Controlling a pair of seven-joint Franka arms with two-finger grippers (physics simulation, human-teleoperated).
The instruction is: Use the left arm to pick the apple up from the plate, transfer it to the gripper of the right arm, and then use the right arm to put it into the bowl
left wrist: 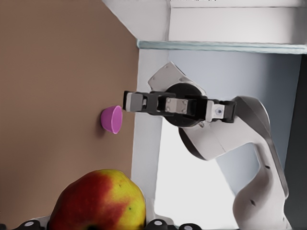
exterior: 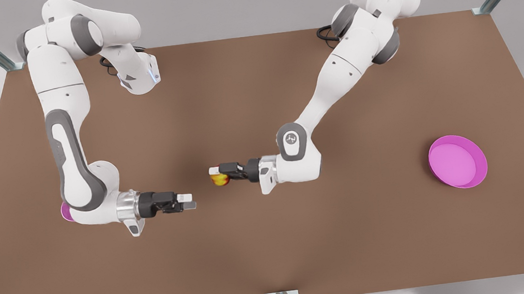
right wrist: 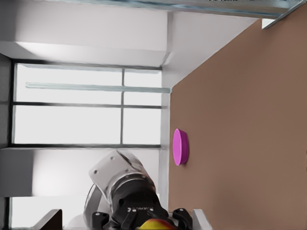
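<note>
The apple (left wrist: 98, 201) is being held above mid-table by the left gripper (exterior: 220, 173), clamped on it, off the plate (exterior: 458, 161). The right gripper (exterior: 187, 201) is being kept open nearby; handover and bowl (left wrist: 112, 119) placement remain.

The left gripper (exterior: 216, 173), on the arm at the front view's right, is level above the desk (exterior: 273, 258) and clamped on the apple (exterior: 220, 179). Facing it, the right gripper (exterior: 189, 201) is also level, fingers parted, a gap between the two.
</note>
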